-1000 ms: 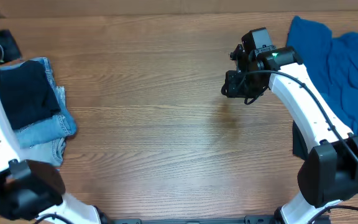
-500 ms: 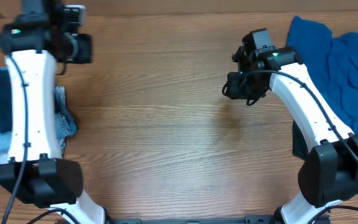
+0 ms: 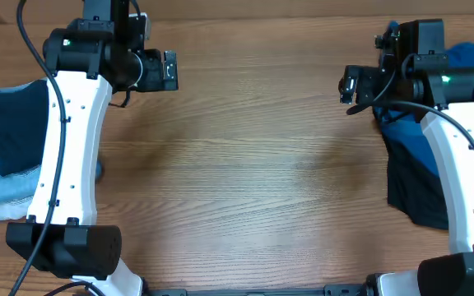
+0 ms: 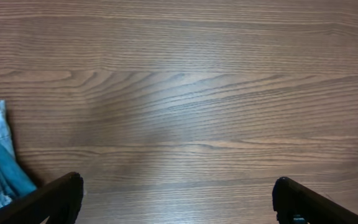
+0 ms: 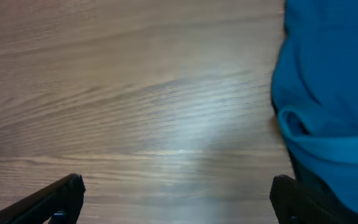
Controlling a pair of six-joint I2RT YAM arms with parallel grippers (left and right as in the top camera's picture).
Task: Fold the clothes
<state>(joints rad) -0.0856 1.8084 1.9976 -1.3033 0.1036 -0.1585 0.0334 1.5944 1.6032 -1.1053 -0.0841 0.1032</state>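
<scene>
Clothes [image 3: 11,127] stacked left, blue garment [image 5: 328,74] right; left pincer [image 4: 178,186], right pincer [image 5: 178,183] released.

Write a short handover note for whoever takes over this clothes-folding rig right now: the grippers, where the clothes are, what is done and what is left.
Left gripper: open, empty, over the bare table near the left pile.
Right gripper: open, empty, beside the blue shirt.
Clothes: the dark navy piece lies on pale denim at the left edge. The blue shirt lies rumpled at the right edge, partly over the other dark piece.
Done: the left pile looks folded.
Left: fold the blue shirt and the other dark piece.
</scene>
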